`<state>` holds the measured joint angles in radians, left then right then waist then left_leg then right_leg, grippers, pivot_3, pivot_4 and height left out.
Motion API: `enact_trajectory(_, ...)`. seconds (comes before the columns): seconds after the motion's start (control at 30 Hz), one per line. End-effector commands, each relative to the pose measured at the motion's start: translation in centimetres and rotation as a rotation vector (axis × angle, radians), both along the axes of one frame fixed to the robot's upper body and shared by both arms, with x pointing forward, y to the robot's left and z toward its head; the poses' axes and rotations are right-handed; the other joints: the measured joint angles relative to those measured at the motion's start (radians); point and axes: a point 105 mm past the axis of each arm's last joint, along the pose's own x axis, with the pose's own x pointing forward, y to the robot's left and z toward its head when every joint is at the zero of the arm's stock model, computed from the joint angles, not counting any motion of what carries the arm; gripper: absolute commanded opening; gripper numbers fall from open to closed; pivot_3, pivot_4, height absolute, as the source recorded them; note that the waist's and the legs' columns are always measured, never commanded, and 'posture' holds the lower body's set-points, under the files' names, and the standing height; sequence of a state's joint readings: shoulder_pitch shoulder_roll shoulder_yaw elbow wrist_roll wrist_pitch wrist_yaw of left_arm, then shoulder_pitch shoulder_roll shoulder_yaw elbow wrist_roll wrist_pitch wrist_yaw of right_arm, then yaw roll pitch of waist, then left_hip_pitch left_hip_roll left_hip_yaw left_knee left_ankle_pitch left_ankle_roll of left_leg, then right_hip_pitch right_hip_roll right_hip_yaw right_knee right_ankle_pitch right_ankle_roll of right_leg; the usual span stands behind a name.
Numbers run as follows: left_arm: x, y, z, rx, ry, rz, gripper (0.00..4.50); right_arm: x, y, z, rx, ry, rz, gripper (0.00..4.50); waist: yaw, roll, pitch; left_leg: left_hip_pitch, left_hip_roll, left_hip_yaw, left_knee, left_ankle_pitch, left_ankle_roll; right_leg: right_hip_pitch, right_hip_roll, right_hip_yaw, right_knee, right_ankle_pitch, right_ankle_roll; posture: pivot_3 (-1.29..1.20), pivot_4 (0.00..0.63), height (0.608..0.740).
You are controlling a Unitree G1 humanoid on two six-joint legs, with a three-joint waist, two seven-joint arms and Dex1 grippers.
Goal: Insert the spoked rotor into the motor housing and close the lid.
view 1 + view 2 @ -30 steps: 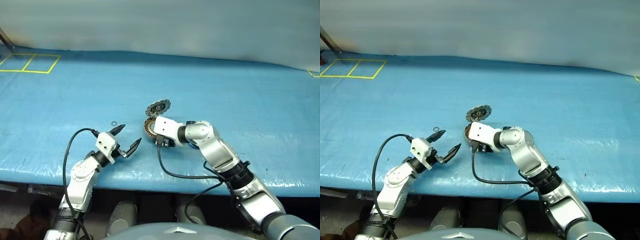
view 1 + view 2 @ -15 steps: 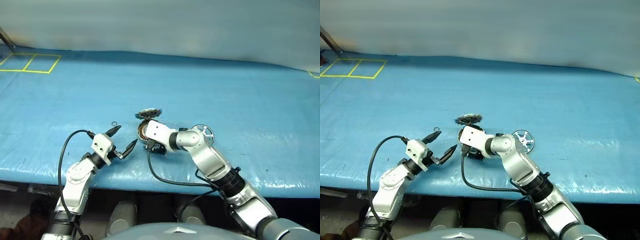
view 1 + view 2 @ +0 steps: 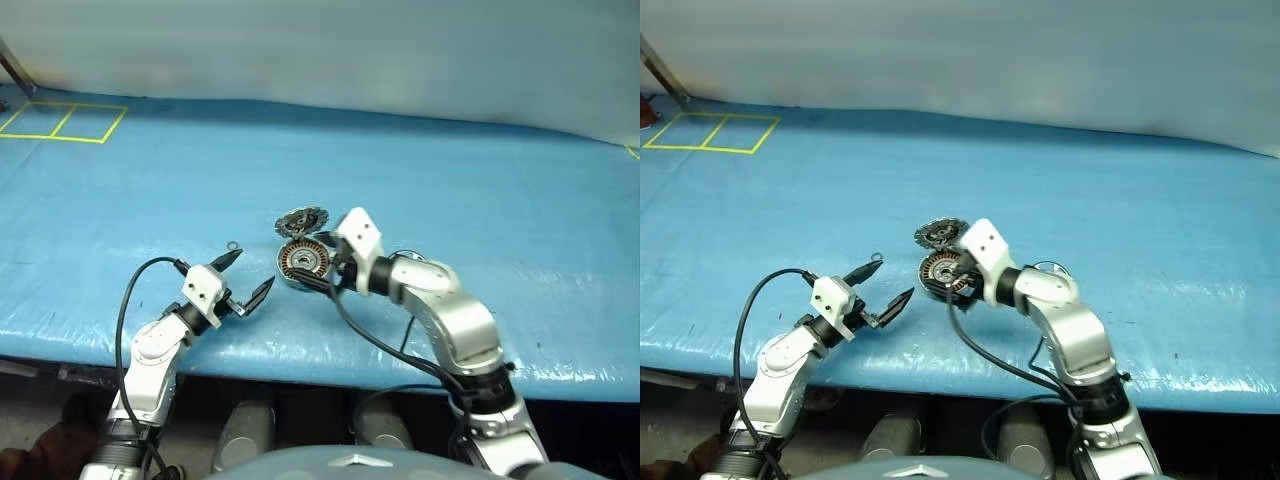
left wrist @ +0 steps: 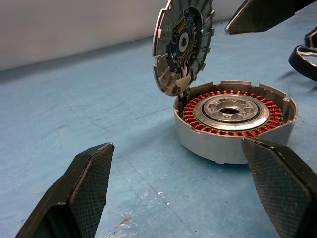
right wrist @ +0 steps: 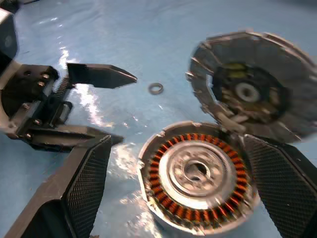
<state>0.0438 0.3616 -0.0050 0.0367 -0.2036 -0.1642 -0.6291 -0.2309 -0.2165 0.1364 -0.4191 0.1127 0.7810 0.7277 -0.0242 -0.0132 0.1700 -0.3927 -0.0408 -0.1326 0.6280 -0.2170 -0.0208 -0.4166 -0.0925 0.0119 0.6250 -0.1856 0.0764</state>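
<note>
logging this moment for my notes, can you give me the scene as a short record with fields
surface: blue table cover
motor housing: upright on the cover, copper windings exposed, no rotor inside
lid: hinged at the housing rim, standing open
spoked rotor: lying on the cover behind the right arm, partly hidden
small ring: loose on the cover, beyond the left hand
left hand: open, empty, pointing toward the housing
right hand: open, empty, above the housing
task status: rotor not yet inserted, lid not closed
</note>
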Motion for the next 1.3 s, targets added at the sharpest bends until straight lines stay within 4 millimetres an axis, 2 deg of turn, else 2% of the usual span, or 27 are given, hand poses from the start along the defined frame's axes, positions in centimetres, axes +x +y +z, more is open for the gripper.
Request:
enact_trajectory(0.03,0.9,1.4,1.2,0.012,-0.022,0.072,4.5,-0.3,-2.3,0.8,0.074,-0.068,-0.072,4.49,0.0,0.0,0.0,0.0,0.0,0.0,0.0,0.0,0.0,0.0,0.0,0.0,0.0,0.0,0.0,0.0,0.15,0.74)
enact_trajectory(0.1,1.3,1.8,1.3,-0.009,-0.008,0.099,4.5,-0.1,-3.8,0.3,0.133,-0.047,-0.158,4.49,-0.003,0.0,0.0,0.0,0.0,0.0,0.0,0.0,0.0,0.0,0.0,0.0,0.0,0.0,0.0,0.0,0.15,0.74)
enact_trajectory(0.23,2.3,2.3,1.6,-0.036,0.012,0.154,4.5,-1.0,-4.7,-0.8,0.169,-0.008,-0.184,4.49,-0.003,0.0,0.0,0.001,0.001,0.0,0.0,0.0,0.0,0.001,0.0,0.0,0.001,0.0,0.0,0.0,0.15,0.74)
enact_trajectory(0.33,3.3,2.8,1.4,-0.028,0.035,0.211,4.5,-1.4,-4.6,-1.2,0.154,-0.011,-0.182,4.49,-0.001,0.0,0.0,0.001,0.0,0.0,0.0,0.0,0.0,0.001,0.0,0.0,0.001,0.0,0.0,0.0,0.15,0.74)
enact_trajectory(0.47,4.5,4.0,0.2,0.019,0.095,0.312,4.5,-1.2,-4.3,-1.5,0.151,-0.019,-0.194,4.49,-0.002,0.0,0.0,0.001,0.0,0.0,0.0,0.0,0.0,0.001,0.0,0.0,0.001,0.0,0.0,0.0,0.15,0.74)
enact_trajectory(0.63,4.9,3.6,-1.3,0.044,0.169,0.325,4.5,-0.8,-4.1,-1.5,0.152,-0.044,-0.218,4.49,-0.001,0.0,0.0,0.0,0.0,0.0,0.0,0.0,0.0,0.0,0.0,0.0,0.0,0.0,0.001,0.0,0.15,0.74)
enact_trajectory(0.77,4.3,3.2,-2.5,0.037,0.228,0.311,3.57,-0.8,-4.0,-1.2,0.153,-0.053,-0.212,4.5,0.002,0.0,0.0,0.001,0.0,0.001,0.0,0.0,0.0,0.001,0.0,0.0,0.0,0.001,0.001,0.0,0.15,0.74)
enact_trajectory(0.9,4.0,2.7,-2.8,0.024,0.242,0.299,3.57,-0.8,-4.1,-1.3,0.144,-0.056,-0.21,4.5,0.002,0.0,0.0,0.002,0.0,0.001,0.0,0.0,0.0,0.001,0.0,0.0,0.0,0.0,0.001,0.0,0.15,0.74)
enact_trajectory(0.97,4.0,2.3,-3.0,0.03,0.25,0.295,3.23,-0.6,-4.0,-1.2,0.14,-0.062,-0.208,4.5,0.003,0.0,0.0,0.002,0.0,0.001,0.0,0.0,0.0,0.002,0.0,0.0,0.0,0.0,0.001,0.0,0.15,0.74)
enact_trajectory(1.03,4.2,2.2,-3.1,0.04,0.253,0.307,2.7,-0.5,-3.9,-1.2,0.14,-0.067,-0.207,4.5,0.004,0.0,-0.001,0.002,0.0,0.001,0.0,0.0,0.0,0.002,0.0,0.0,0.0,0.0,0.001,0.0,0.15,0.74)
enact_trajectory(1.3,5.2,2.2,-2.9,0.046,0.236,0.36,2.7,0.0,-4.1,-1.3,0.129,-0.076,-0.22,4.5,0.008,0.001,-0.001,0.002,0.0,0.001,0.001,0.0,0.0,0.002,0.0,0.0,0.0,0.0,0.001,0.0,0.15,0.74)
